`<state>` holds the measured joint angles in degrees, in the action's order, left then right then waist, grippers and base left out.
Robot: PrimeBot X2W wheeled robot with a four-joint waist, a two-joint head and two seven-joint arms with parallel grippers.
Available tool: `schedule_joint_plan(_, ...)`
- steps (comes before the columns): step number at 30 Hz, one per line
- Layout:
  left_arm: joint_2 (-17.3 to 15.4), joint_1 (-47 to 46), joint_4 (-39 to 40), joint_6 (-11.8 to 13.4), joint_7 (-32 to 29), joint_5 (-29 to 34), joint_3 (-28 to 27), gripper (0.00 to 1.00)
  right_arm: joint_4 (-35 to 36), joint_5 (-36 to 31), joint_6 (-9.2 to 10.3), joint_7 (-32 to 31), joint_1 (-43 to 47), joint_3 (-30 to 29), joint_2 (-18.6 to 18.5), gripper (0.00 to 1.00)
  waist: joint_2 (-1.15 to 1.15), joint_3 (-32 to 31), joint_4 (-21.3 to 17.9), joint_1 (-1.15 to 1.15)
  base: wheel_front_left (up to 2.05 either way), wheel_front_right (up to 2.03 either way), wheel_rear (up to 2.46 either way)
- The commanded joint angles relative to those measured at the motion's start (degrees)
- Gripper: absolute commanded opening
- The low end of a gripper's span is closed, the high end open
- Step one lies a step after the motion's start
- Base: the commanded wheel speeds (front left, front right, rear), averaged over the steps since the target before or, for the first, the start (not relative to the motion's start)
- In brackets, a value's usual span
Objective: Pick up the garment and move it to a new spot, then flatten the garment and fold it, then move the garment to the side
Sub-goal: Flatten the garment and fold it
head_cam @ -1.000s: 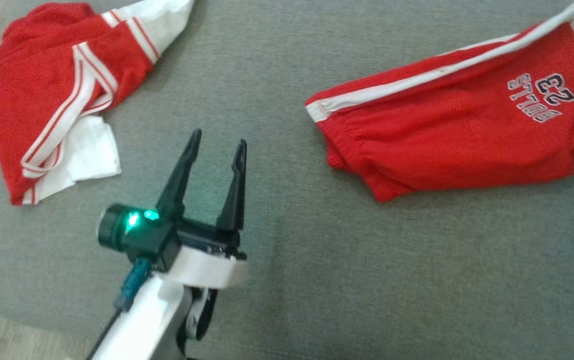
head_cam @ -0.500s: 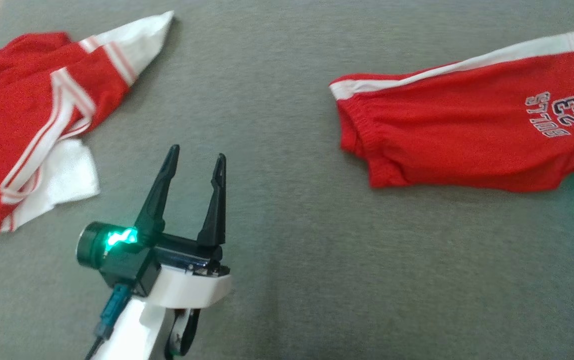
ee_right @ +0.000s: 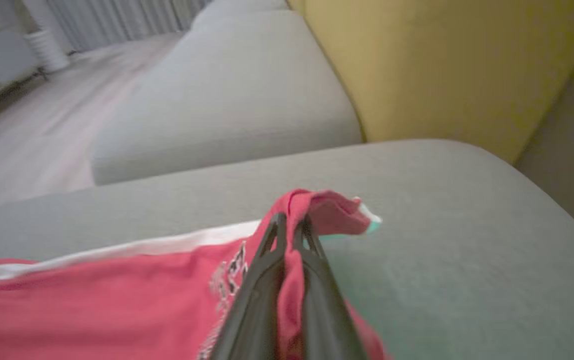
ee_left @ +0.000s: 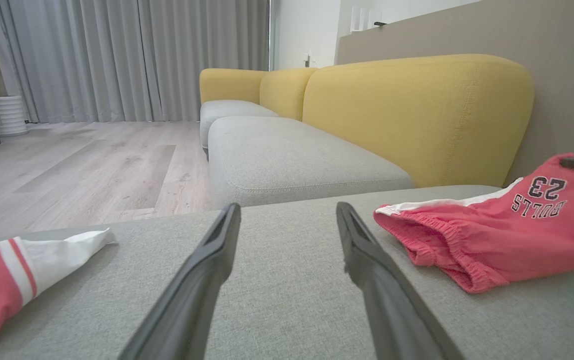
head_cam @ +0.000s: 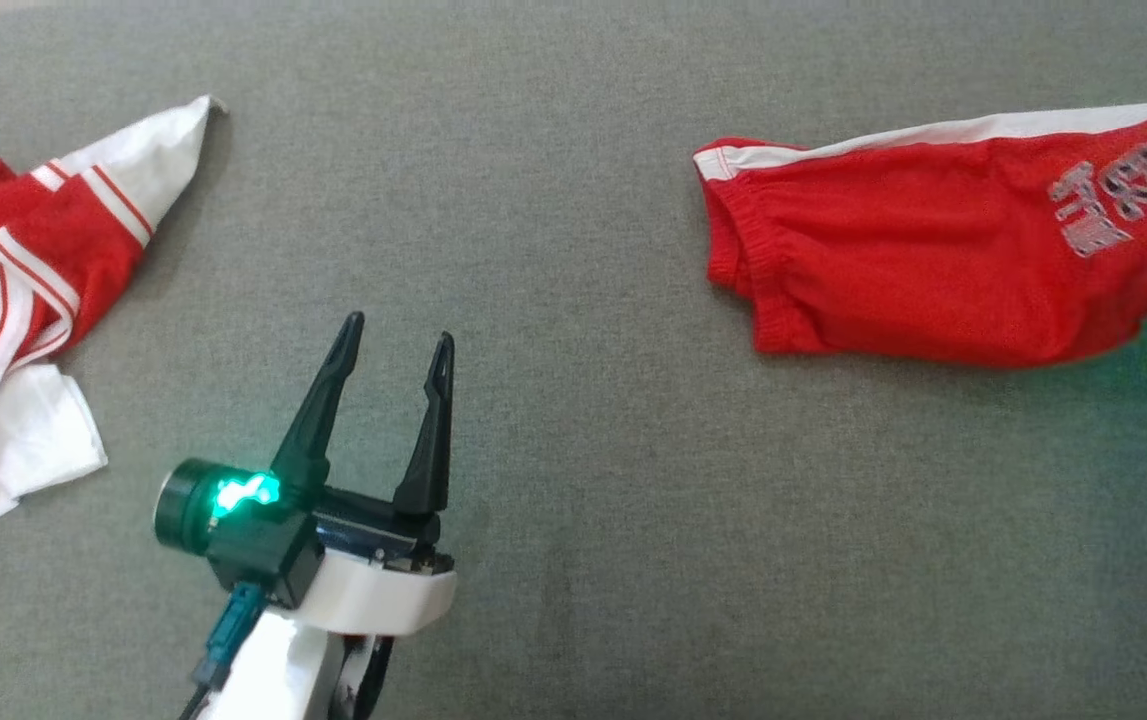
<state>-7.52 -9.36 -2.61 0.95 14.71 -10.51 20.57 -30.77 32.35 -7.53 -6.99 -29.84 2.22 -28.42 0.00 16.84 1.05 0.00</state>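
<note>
Clamping the right tool shut on a thin fold at the edge of the red shorts, well to the right of the left tool. Holding that left one spread apart, empty, over the grey cushion. Might lose so small a pinch mid-lift, or drag the cloth bunched.

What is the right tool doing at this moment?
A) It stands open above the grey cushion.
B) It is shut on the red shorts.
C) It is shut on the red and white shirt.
B: the right wrist view shows the right tool closed tight on a fold of the red shorts.
</note>
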Motion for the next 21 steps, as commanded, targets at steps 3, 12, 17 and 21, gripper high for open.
schedule_joint_plan(3, 0.3, 0.5, 1.1, -0.8, 0.3, 0.8, -2.5, 1.0, 9.6, -0.7, 0.04, -0.6, -0.1, 2.7, 0.9, 0.0, 0.0, -1.1, 0.5, 0.0, 0.0, 0.0, 0.0)
schedule_joint_plan(12, 2.0, 1.0, 0.1, -2.3, 0.3, 1.4, -2.8, 1.0, 23.0, -5.6, 0.04, -8.3, 1.4, 17.0, 10.9, 0.0, 0.0, -1.9, 3.4, 0.0, 0.0, 0.0, 0.0)
schedule_joint_plan(17, 2.8, 0.9, -0.2, -2.8, 0.3, 1.7, -3.1, 1.0, 23.1, -6.0, 0.04, -8.2, 3.9, 21.9, 15.4, 1.0, 0.0, -2.0, 5.7, 0.0, 0.0, 0.0, 0.0)
schedule_joint_plan(21, 3.2, 1.8, 0.1, -2.9, 0.3, 1.8, -3.9, 1.0, 25.4, -7.1, 0.04, -2.9, 6.4, 18.8, 15.7, 1.0, 0.0, -3.2, 6.7, 0.0, 0.0, 0.0, 0.0)
